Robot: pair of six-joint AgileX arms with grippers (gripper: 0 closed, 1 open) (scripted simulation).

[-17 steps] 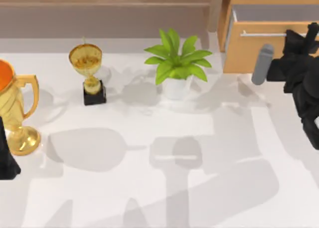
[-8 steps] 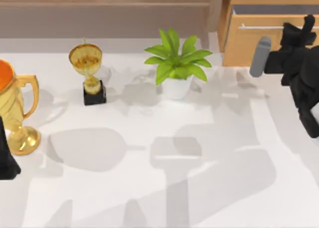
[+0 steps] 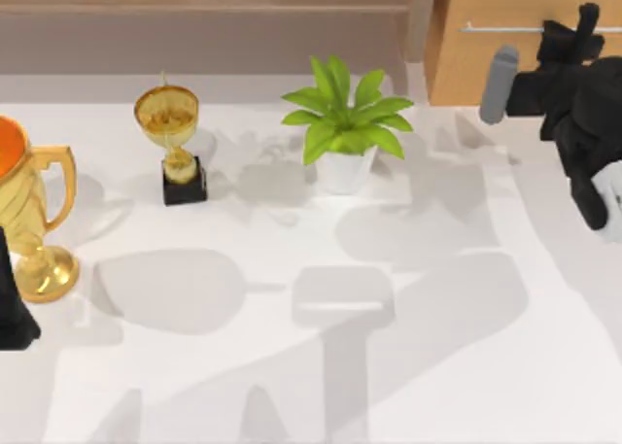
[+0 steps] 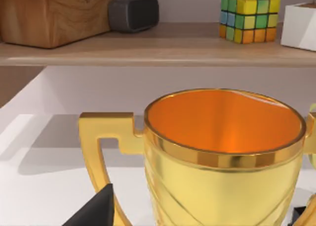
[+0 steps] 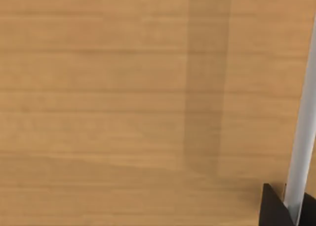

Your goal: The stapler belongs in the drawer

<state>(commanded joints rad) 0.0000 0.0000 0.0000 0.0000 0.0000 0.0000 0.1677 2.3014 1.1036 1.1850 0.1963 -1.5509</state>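
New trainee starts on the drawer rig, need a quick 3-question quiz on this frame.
1. True or false: the drawer stands pulled out with its white interior showing.
2. The right end effector is at: A) the drawer's handle; B) the potted plant; C) the small trophy.
3. The left end effector is parked at the table's left edge. What stands right beside it?

Key: 1 false, only the drawer's tan front and handle show. 2 A. 3 the large gold trophy.

Right hand (image 3: 581,26) far right — left hand (image 3: 12,308) parked.
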